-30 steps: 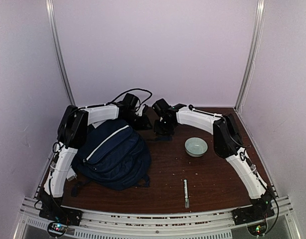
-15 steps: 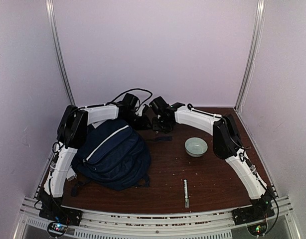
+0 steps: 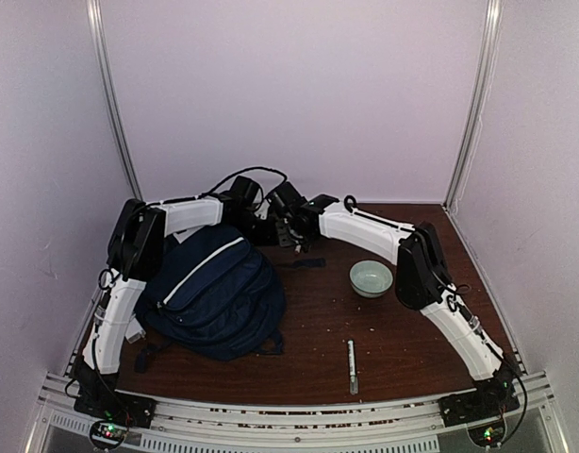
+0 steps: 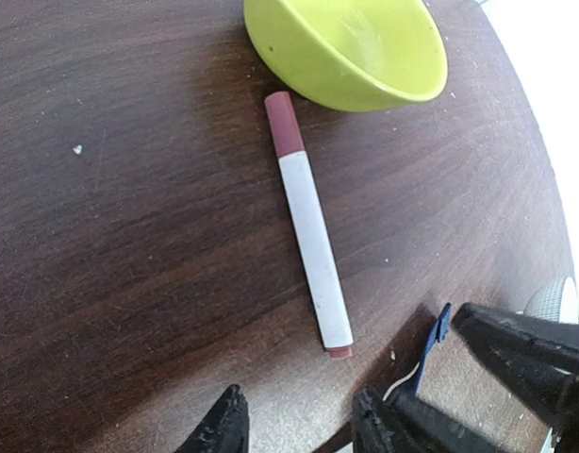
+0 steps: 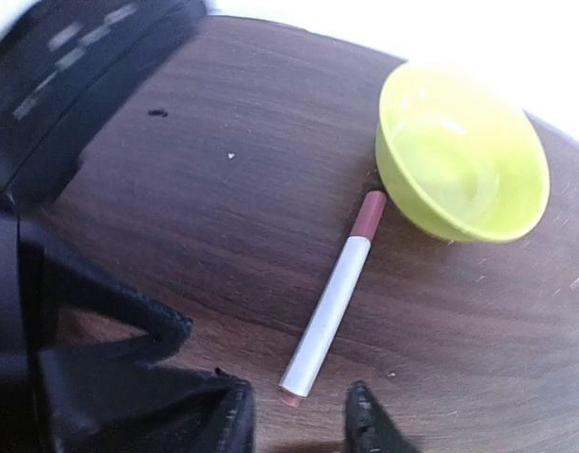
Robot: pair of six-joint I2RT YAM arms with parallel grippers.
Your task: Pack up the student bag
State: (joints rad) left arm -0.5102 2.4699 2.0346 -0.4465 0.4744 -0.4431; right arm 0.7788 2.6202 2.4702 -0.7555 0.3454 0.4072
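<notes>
**Two grippers parked at the bag's far end, marker off to the near right**

Both of my grippers sit close together at the far side of the surface [image 3: 403, 330], just past the top end of the student bag [image 3: 214, 293]. The bag lies on the left half, partly under the left arm. Its long axis runs from the near left corner up toward the far middle. From overhead I cannot tell whether its zip is open.

The left gripper [image 4: 299, 429] has its fingers spread with only bare wood between them. The right gripper [image 5: 299, 420] is the same, parted and holding nothing.

The relation I care about is this one. The marker [image 3: 352, 366] lies well apart from both grippers, toward the near edge and right of the bag, with the bowl [image 3: 372, 278] between it and the grippers. Its long axis runs near-to-far, roughly in line with the right arm's reach, and in both wrist views another marker shows lengthwise ahead of the fingers.

I judge the right arm the better one to fetch it, since the marker is on that arm's half. The fingers would need to turn across its barrel. The left gripper is the one touching-close to the bag's top, so I would keep it there to hold the opening.
</notes>
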